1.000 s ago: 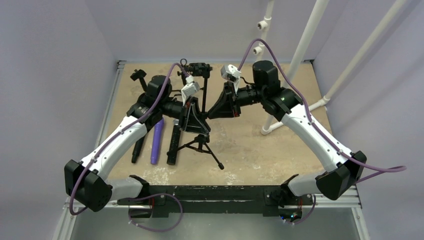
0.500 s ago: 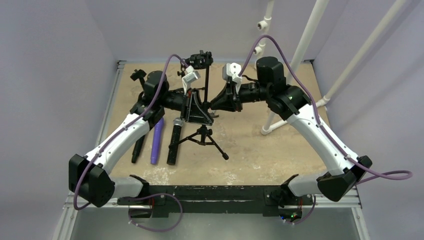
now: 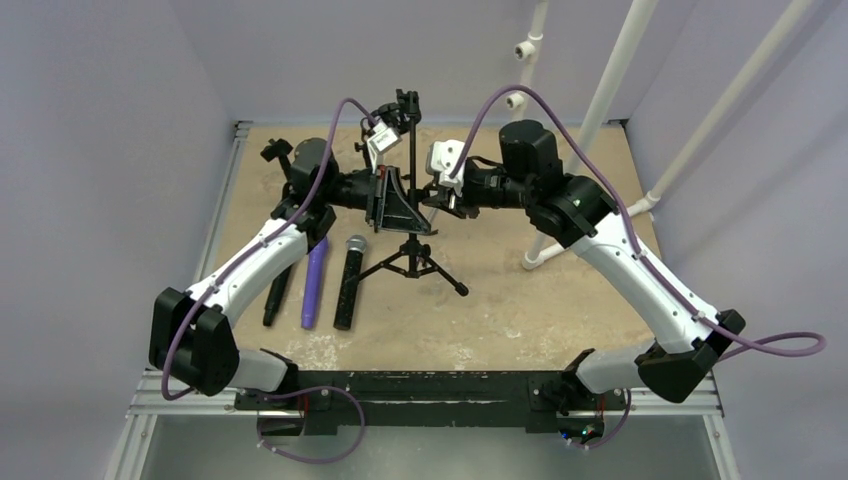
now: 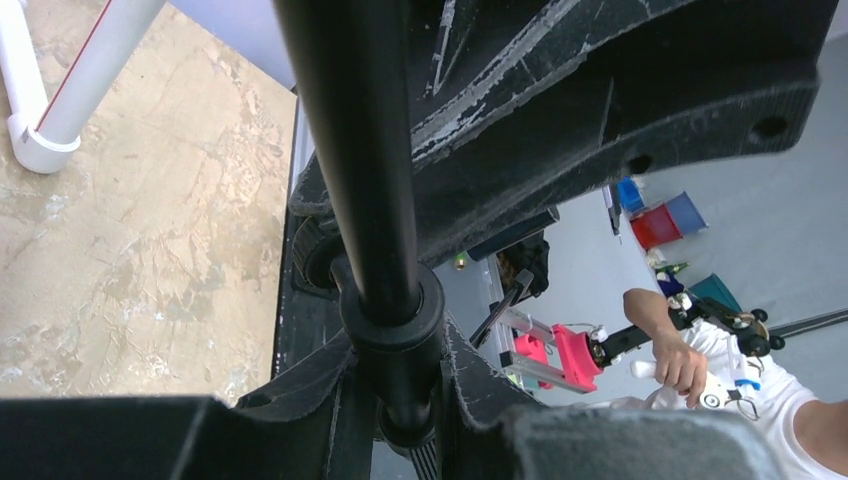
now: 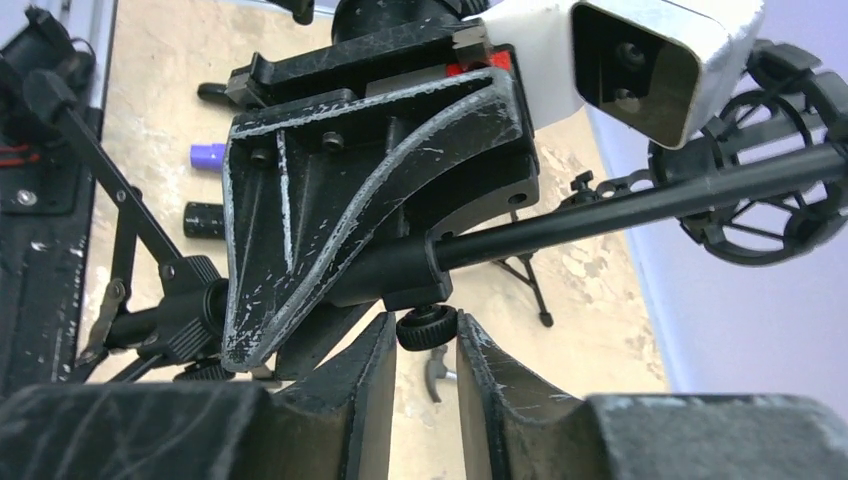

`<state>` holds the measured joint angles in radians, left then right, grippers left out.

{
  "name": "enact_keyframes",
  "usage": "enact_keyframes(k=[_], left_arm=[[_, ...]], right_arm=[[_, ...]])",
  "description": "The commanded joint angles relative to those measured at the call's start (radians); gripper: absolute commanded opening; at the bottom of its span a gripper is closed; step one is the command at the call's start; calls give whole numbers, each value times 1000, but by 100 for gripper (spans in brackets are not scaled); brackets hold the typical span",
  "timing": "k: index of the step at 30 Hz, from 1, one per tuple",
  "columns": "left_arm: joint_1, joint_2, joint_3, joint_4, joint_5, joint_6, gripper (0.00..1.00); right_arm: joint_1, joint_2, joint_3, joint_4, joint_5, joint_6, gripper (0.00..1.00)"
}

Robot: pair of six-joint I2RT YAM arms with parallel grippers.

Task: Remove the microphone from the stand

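Left claw [image 3: 406, 205] is pinching the stand [image 3: 411, 150] pole, upright mid-counter. Right claw [image 5: 428, 350] straddles the pole's knob [image 5: 428, 327]; can't tell if it's gripping. Top holder [image 3: 404, 104] looks empty. Mic [image 3: 349, 285] lies on the counter just left of the stand, axis near-to-far, head far. Left arm is nearer.

Purple tube [image 3: 315, 285] beside black rod [image 3: 276, 297]

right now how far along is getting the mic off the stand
Looks mostly done: the mount is empty and a mic lies on the table. In hand: left gripper clamps the stand pole, right gripper straddles a knob. Left: letting go of the stand, probably.
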<state>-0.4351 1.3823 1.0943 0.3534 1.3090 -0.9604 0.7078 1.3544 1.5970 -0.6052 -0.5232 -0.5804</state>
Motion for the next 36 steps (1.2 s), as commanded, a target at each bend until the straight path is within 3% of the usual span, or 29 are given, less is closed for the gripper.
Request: enact_keyframes(k=[1,2,5,13,16,19,21,29,36], left_arm=[[-3,-24,13,206,-19,-47,0],[-2,-27,11,208,-18,-43,0],[-4,-37,1,201,-10,-17,0],[-3,-77,5,8,18,198,0],[-7,-100,37,-233,24,416,0],[-33,-117,112,-603,23,729,0],[-55,-123,142,-734,19,865,0],[-63,-148,139,-792,26,944,0],[-69,-140,143,-794,25,941,0]], right_arm=[[35,21,-37,-60,39,-9,31],[35,17,-40,-58,40,0,38],[33,-3,-36,-70,37,22,49],[-37,-65,-30,-74,-111,142,57],[-80,-75,-6,-75,-194,193,57],[-99,-66,14,-72,-280,244,57],[-104,-53,20,-65,-346,276,56],[-108,4,-8,-61,-502,290,55],[-107,32,-31,-13,-548,323,45]])
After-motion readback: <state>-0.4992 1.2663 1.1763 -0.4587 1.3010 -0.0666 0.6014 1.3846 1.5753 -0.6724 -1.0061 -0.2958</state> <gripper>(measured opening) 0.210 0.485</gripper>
